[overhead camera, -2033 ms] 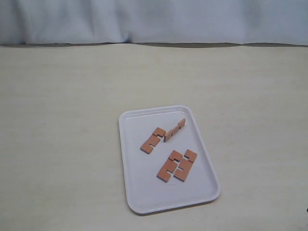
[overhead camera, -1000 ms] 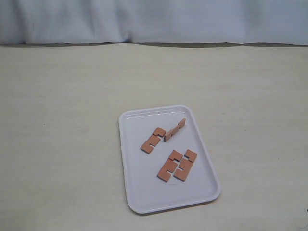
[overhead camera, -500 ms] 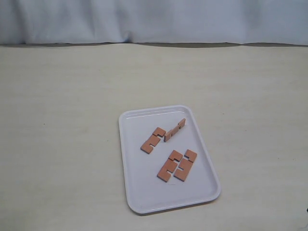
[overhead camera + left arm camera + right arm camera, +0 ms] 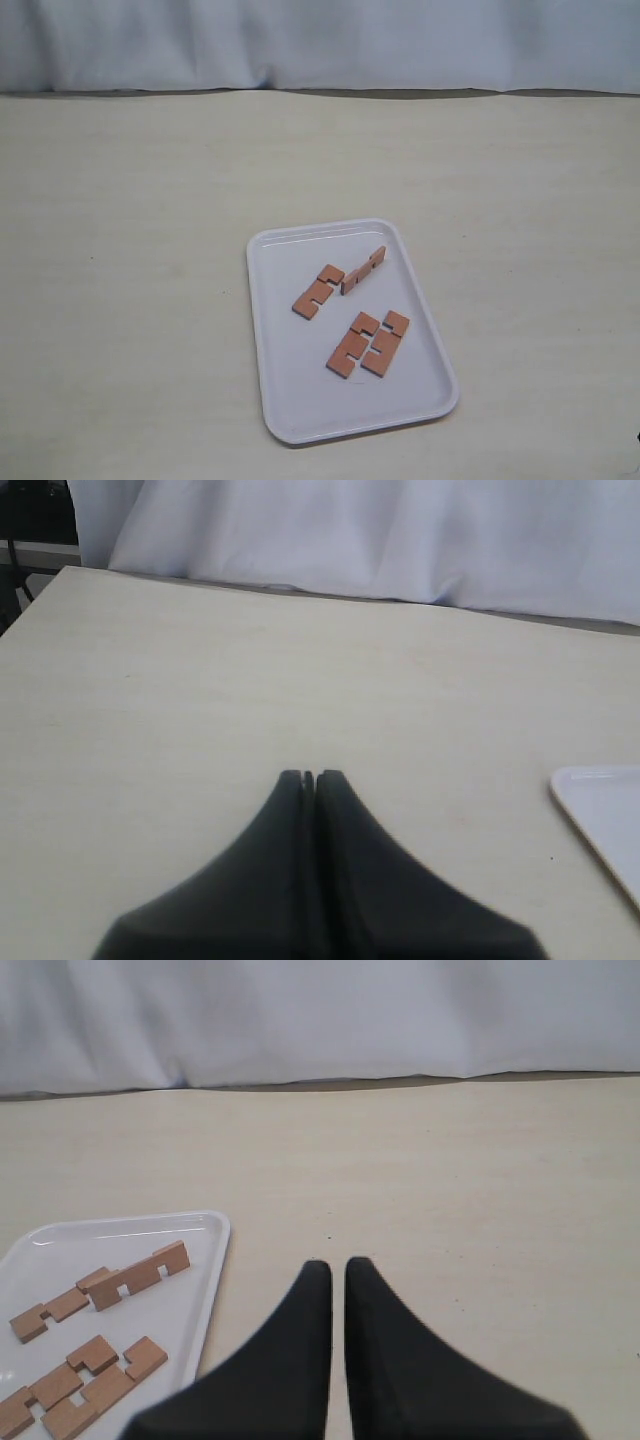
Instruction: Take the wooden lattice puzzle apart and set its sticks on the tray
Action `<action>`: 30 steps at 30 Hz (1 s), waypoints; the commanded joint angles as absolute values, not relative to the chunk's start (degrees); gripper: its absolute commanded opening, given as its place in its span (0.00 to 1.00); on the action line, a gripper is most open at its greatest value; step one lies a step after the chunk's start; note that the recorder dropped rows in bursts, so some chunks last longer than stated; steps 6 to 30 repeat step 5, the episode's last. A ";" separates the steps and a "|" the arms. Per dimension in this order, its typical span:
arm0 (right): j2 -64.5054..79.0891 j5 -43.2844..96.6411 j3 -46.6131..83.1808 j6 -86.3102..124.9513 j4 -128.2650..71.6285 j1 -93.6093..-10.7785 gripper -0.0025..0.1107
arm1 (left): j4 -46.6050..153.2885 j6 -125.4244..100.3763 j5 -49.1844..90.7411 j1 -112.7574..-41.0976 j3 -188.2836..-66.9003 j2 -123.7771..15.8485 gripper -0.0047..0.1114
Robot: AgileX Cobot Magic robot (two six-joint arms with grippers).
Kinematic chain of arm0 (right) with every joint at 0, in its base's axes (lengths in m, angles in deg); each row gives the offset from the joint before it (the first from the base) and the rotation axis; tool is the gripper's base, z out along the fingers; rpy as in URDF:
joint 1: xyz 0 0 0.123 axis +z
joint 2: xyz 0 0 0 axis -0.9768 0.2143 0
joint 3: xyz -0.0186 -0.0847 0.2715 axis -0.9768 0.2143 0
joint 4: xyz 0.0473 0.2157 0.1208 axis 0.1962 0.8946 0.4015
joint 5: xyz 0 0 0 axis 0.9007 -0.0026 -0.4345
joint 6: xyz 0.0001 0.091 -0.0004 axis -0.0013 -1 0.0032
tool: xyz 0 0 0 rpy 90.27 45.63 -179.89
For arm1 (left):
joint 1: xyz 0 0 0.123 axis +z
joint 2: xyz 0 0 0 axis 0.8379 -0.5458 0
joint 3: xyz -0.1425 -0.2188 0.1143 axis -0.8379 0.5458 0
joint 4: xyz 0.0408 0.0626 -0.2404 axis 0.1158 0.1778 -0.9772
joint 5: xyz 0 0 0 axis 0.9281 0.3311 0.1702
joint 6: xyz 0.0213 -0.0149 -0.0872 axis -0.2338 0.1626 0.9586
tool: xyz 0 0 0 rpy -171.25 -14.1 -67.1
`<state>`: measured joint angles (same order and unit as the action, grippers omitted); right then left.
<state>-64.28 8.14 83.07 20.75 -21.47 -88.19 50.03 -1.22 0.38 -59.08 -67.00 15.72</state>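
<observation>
The white tray lies on the table with several reddish-brown sticks apart on it; no interlocked lattice puzzle shows. One stick lies flat, and another stands on its edge beside it. Two more lie flat, side by side. Neither gripper appears in the exterior view. My left gripper is shut on nothing over bare table, with the tray corner off to one side. My right gripper is shut and empty, just off the tray edge, apart from the edge-standing stick.
A pale blue-white cloth hangs along the table's far edge. The beige tabletop stretches to both sides of the tray.
</observation>
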 commanded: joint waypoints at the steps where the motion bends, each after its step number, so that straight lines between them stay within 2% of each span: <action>1: -64.51 8.29 83.18 20.81 -21.48 -87.99 0.06 | 49.66 -0.73 0.86 -59.65 -66.90 15.85 0.04; 30: -64.51 8.29 83.18 20.81 -21.48 -87.99 0.06 | 49.66 -0.73 0.86 -59.65 -66.90 15.85 0.04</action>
